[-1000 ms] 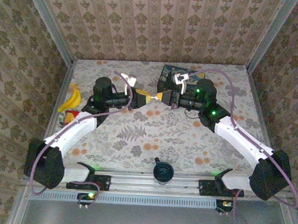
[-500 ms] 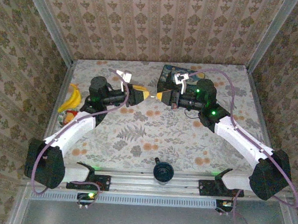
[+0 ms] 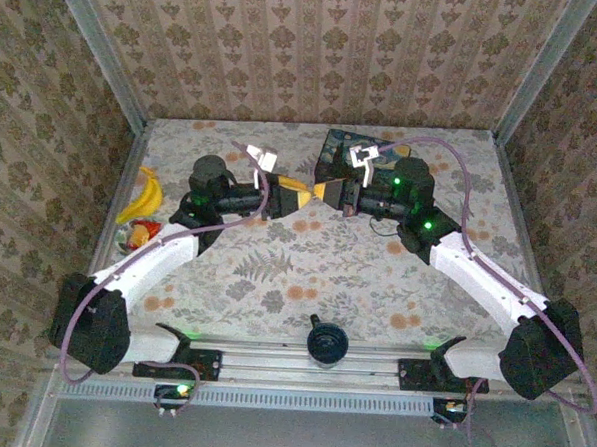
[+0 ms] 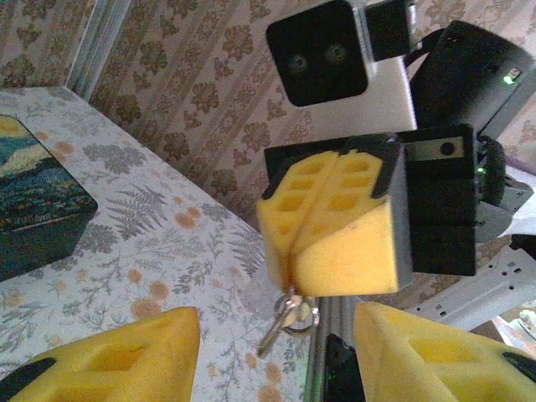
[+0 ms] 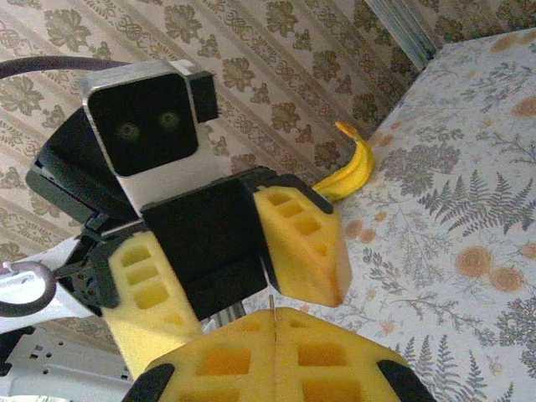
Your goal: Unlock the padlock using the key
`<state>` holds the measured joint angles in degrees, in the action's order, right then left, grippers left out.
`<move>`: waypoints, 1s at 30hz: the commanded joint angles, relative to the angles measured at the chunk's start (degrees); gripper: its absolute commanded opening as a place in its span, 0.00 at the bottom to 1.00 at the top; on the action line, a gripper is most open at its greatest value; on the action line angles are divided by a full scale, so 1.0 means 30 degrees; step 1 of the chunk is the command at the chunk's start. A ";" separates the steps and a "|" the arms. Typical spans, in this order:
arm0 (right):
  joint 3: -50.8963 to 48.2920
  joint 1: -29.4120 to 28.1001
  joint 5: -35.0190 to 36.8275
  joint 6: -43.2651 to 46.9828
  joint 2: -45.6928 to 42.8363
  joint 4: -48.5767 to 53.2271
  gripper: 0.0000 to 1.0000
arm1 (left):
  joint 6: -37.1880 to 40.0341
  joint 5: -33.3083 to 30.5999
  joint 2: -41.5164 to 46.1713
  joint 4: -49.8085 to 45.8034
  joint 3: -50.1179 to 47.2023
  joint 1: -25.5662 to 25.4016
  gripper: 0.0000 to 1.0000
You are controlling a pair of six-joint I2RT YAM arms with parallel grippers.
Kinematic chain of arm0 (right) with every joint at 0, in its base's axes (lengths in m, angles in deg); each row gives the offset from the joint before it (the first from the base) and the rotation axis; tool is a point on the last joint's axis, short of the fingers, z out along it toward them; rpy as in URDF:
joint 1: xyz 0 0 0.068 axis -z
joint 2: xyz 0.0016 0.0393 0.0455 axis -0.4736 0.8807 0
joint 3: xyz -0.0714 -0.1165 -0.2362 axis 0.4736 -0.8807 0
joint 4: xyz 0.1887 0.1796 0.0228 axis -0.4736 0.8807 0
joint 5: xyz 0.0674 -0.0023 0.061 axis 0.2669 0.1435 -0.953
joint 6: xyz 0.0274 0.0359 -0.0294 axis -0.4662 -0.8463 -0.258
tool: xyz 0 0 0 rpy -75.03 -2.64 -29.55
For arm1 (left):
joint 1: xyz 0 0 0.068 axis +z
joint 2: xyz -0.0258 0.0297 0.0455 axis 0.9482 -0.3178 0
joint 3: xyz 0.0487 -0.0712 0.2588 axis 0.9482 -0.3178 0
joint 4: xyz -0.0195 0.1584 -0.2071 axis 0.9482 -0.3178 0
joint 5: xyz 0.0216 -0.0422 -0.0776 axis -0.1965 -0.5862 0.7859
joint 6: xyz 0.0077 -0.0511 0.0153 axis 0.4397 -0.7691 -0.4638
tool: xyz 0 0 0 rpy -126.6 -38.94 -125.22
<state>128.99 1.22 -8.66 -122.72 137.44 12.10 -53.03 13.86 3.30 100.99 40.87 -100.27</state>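
The left claw (image 3: 294,189) is released. Its two yellow foam fingers (image 4: 126,356) stand wide apart with nothing between them, facing the right claw (image 4: 295,251) nose to nose in the air above the far middle of the flower-patterned table (image 3: 306,269).

The right claw's yellow pads are clenched flat together. A small silvery key ring (image 4: 301,316) sits at their tips, with a thin metal key (image 4: 272,337) sticking straight out toward the left claw. The pads seem to pinch whatever that ring is threaded on. That may be the tiny brass-coloured padlock, but it is too small and too buried in foam to tell.

Further out, a dark blue painted box (image 3: 345,146) lies at the table's far edge, and a yellow banana (image 3: 145,195) lies by its left edge.

The step in hand looks like the left claw taking the key. The key sticks straight out toward the left claw, held firm, but may still twist at a touch. The approach should therefore be slow, with the open fingers brought level with the key and centred on it. They should close on its flat faces near the head, leaving the blade clear. The right claw should stay firm throughout.
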 commanded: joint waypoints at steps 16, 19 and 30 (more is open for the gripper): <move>-0.0178 -0.0212 0.0210 -0.0210 0.0069 -0.0878 0.00 | -0.2337 0.1295 -0.0951 0.3857 0.0550 0.0019 0.10; -0.0216 -0.0213 0.0258 -0.0234 0.0027 -0.0935 0.00 | -0.2253 0.1352 -0.0928 0.3701 0.0572 0.0030 0.00; -0.0879 -0.0213 -0.1525 0.0178 0.0072 -0.2368 0.23 | 0.0115 0.1445 0.0174 0.0371 0.1071 -0.0011 0.00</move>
<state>126.85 1.00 -9.95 -122.48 137.44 8.97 -56.50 17.32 1.42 105.56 41.48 -100.01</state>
